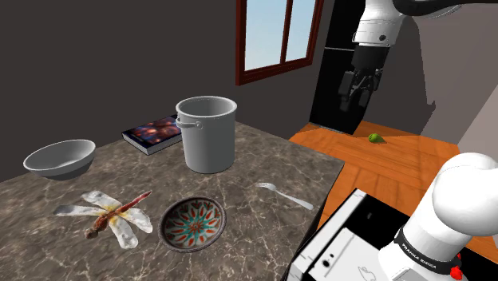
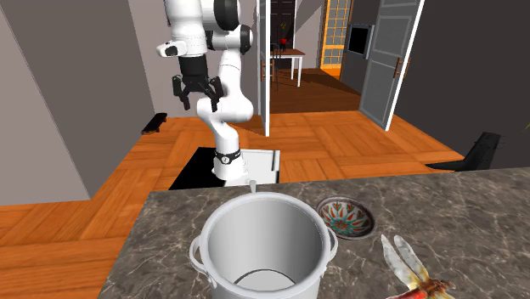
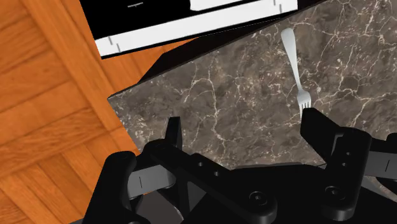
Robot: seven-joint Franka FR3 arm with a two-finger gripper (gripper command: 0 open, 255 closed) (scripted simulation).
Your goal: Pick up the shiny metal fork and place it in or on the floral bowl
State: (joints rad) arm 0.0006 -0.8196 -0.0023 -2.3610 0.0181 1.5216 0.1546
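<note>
A shiny metal fork (image 1: pixel 285 195) lies flat on the dark marble counter (image 1: pixel 263 160), close to the edge by the stand. The floral bowl (image 1: pixel 193 223), patterned red and teal inside, sits on the counter toward the shoulder view's left of the fork. My gripper (image 1: pixel 357 89) hangs high above the counter's corner, open and holding nothing. In the wrist view the fork (image 3: pixel 296 70) lies beyond one of the fingers (image 3: pixel 315 124), tines toward the gripper (image 3: pixel 243 127). In the second exterior view the gripper (image 2: pixel 197 95) hangs far behind the bowl (image 2: pixel 346 217).
A tall grey pot (image 1: pixel 207 133) stands mid-counter, with a book (image 1: pixel 156 132) behind it and a plain white bowl (image 1: pixel 60 157) at the left. A dragonfly figure (image 1: pixel 108 215) lies beside the floral bowl. A lime (image 1: pixel 374 137) rests on the wooden floor.
</note>
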